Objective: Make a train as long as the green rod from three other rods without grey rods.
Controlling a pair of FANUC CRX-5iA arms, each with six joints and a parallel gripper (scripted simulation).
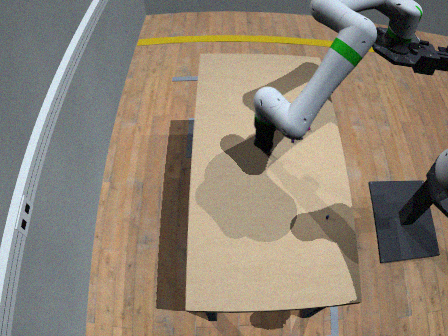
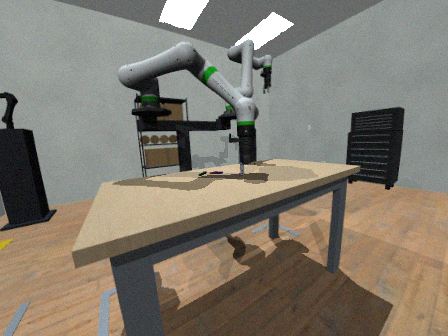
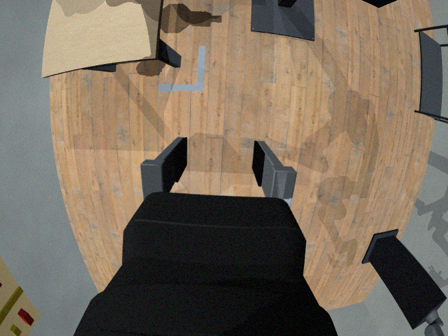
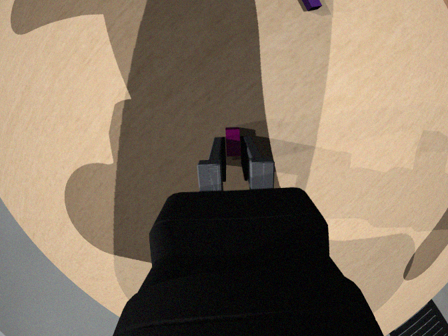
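Observation:
My right gripper (image 4: 233, 150) (image 2: 242, 173) is low over the table, its fingers slightly parted on either side of a short magenta rod (image 4: 233, 141), with narrow gaps beside it. A purple rod (image 4: 312, 4) (image 2: 216, 172) shows at the top edge of the right wrist view. A dark green rod (image 2: 202, 173) lies near it in the exterior view. In the top view a small dark blue piece (image 1: 327, 217) lies apart, and bits of rods show beside the right arm, which hides the rest. My left gripper (image 3: 220, 153) (image 2: 266, 91) is open and empty, high away from the table.
The wooden table (image 1: 225, 280) (image 2: 150, 210) (image 3: 101, 32) carries broad arm shadows. The right arm (image 1: 325, 80) reaches over its far half. A board with red and yellow patches (image 3: 26, 316) shows at the left wrist view's lower left corner.

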